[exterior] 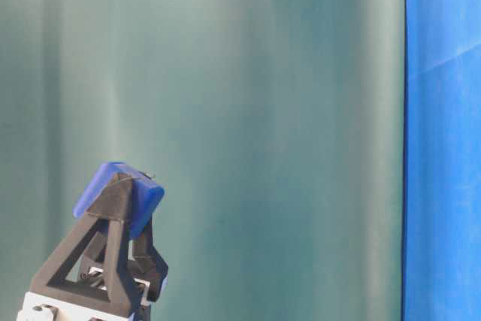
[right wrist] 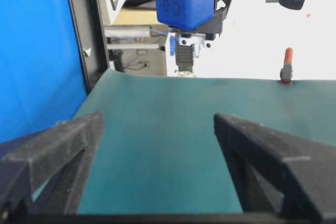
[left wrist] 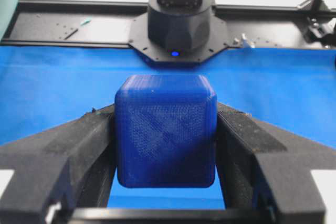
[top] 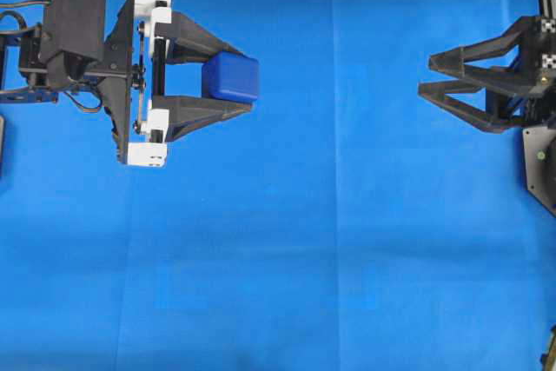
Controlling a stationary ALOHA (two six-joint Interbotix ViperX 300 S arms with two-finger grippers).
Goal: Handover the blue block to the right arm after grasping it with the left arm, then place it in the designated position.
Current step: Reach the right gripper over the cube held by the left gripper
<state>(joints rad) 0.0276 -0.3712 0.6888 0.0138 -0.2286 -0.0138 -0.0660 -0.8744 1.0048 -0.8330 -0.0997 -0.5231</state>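
Now left end effector (top: 246, 82) grips blue block (top: 231, 76) above cloth (top: 287, 258); right end effector (top: 424, 77) wide open, well apart.

Robotics lab: blue cloth (top: 347, 258), bolted arm base (left wrist: 178, 30).

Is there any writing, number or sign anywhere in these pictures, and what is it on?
"C6" or similar: embossed on the face of the blue block, seen in the right wrist view; the strokes are faint, so the reading is unsure.
Black-and-white checkered marker: on the right arm in the overhead view; a pattern, no letters.
Nothing else is readable.
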